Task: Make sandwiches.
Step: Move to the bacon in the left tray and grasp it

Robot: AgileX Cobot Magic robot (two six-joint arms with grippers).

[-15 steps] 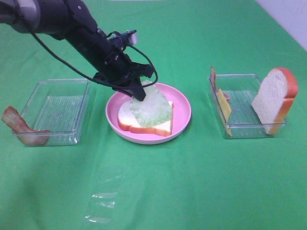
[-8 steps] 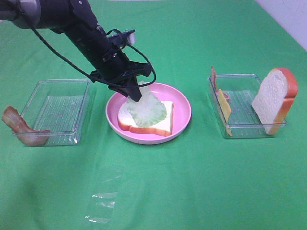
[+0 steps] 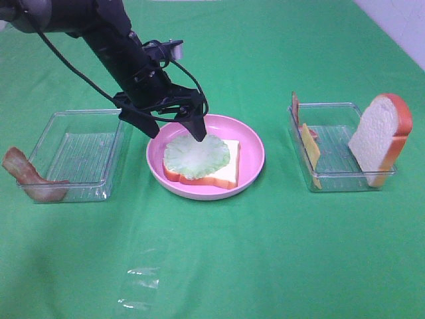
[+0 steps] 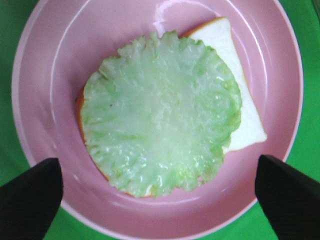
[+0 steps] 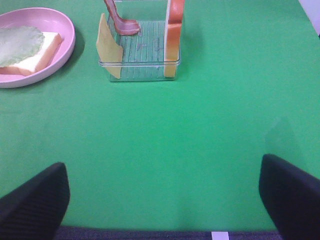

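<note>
**A:** Green lettuce leaf [image 3: 196,156]: where is it against the left fingers [image 3: 198,131]?

**B:** It lies flat on the bread slice [image 3: 226,174] in the pink plate [image 3: 254,154] and covers most of the slice. One white corner shows on the side toward the right tray [image 3: 335,149]. The left fingers hang over the plate's far left rim, spread wide and holding nothing. From the wrist camera the leaf sits between the two tips, apart from both.

**A:** And from the high camera?

**B:** One tip points down close over the leaf's far edge. The other is outside the plate, near the left tray [image 3: 80,153]. Whether the first tip grazes the leaf, I cannot tell from there.

**A:** The right fingers [image 5: 35,205]?

**B:** Also spread wide and empty, over the bare green desk [image 5: 160,150], well apart from the plate.

**A:** The other pieces?

**B:** A bacon strip [image 3: 26,176] lies at the left tray's outer near corner. The right tray holds a second bread slice [image 3: 378,139] standing on edge. A cheese slice [image 3: 309,151] leans at the wall nearer the plate, with another bacon strip [image 5: 120,22] behind it.
</note>
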